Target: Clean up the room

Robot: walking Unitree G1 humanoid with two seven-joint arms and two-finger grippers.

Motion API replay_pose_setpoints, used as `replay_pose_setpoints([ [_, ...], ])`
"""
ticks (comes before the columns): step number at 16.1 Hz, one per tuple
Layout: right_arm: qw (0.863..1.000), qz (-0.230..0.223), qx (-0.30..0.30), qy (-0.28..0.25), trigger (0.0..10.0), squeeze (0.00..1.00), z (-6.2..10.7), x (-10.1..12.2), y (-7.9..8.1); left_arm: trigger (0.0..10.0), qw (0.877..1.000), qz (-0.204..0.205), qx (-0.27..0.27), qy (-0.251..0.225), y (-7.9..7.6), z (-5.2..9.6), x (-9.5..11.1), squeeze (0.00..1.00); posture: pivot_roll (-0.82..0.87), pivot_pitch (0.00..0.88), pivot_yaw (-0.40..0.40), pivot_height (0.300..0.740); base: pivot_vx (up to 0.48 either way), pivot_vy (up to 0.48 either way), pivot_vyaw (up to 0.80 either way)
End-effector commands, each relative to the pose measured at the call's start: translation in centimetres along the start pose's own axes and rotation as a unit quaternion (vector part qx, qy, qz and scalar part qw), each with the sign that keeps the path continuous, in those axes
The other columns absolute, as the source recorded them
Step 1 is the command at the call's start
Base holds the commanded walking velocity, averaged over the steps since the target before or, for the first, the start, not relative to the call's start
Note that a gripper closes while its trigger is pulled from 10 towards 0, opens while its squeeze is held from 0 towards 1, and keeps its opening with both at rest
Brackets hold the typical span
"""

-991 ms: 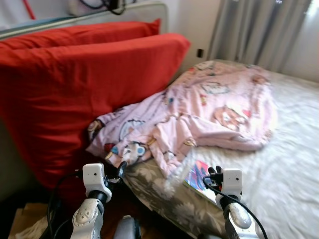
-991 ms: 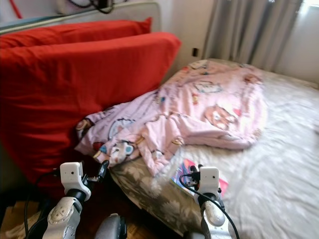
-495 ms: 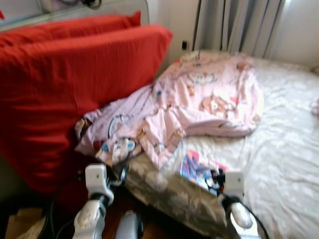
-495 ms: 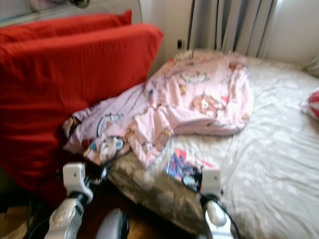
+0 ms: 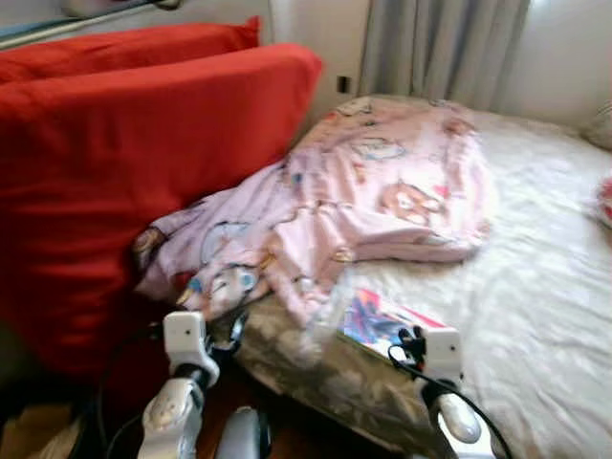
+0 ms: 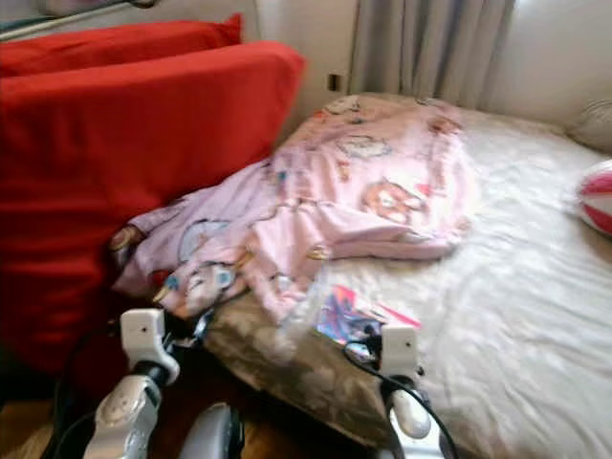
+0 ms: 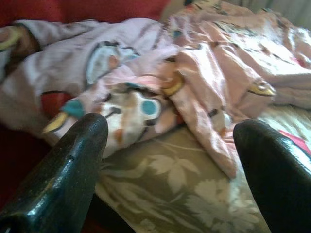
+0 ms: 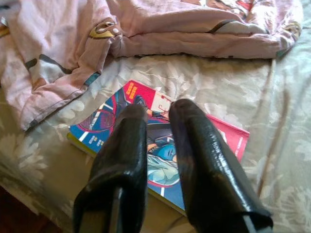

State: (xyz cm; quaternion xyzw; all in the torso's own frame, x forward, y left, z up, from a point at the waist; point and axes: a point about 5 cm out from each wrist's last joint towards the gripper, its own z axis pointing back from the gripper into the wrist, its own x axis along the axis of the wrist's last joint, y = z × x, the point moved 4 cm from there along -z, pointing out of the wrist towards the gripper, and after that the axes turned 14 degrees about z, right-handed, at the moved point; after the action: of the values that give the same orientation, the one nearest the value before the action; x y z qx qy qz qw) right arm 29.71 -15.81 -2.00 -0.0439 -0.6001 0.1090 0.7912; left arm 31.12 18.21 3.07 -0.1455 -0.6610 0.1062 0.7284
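Because the magazine (image 8: 160,145) lay by the bed's (image 5: 535,287) edge beside the pink blanket (image 5: 382,191), the right gripper (image 8: 158,119) hovered over it — fingers nearly together, seemingly empty — while the left gripper (image 7: 170,141) gaped wide.

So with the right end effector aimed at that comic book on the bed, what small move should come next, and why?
Probably open the right end effector and ease it down onto the comic book. Its fingers sit nearly closed above the cover, and the book lies flat on the bed near the edge, clear of the pink blanket.
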Motion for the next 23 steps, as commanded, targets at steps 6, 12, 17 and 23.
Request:
replay_pose_setpoints([
  [6,1.000,-0.014,-0.003,-0.011,10.0,0.00,-0.3,0.6,0.2,10.0,1.000,-0.006,-0.001,-0.004,0.3,-0.1,0.5,0.00,0.01,0.000,-0.002,0.617,0.000,0.000,0.00],
  [12,1.000,-0.015,-0.004,-0.012,10.0,0.00,-0.4,0.8,0.2,10.0,1.000,-0.009,-0.005,-0.004,0.1,-0.1,0.6,0.00,0.01,0.000,-0.001,0.617,0.249,0.000,0.00],
  [17,1.000,-0.016,-0.002,-0.012,10.0,0.00,-0.4,0.8,0.2,10.0,1.000,-0.010,-0.007,-0.005,0.0,-0.2,0.6,0.00,0.01,0.000,-0.001,0.617,0.403,0.000,0.00],
  [23,0.994,-0.091,-0.056,0.025,10.0,0.00,-0.7,-0.2,-1.8,10.0,1.000,-0.011,-0.006,-0.008,0.1,-0.2,0.8,0.00,0.02,0.004,0.003,0.617,0.043,0.000,0.00],
])
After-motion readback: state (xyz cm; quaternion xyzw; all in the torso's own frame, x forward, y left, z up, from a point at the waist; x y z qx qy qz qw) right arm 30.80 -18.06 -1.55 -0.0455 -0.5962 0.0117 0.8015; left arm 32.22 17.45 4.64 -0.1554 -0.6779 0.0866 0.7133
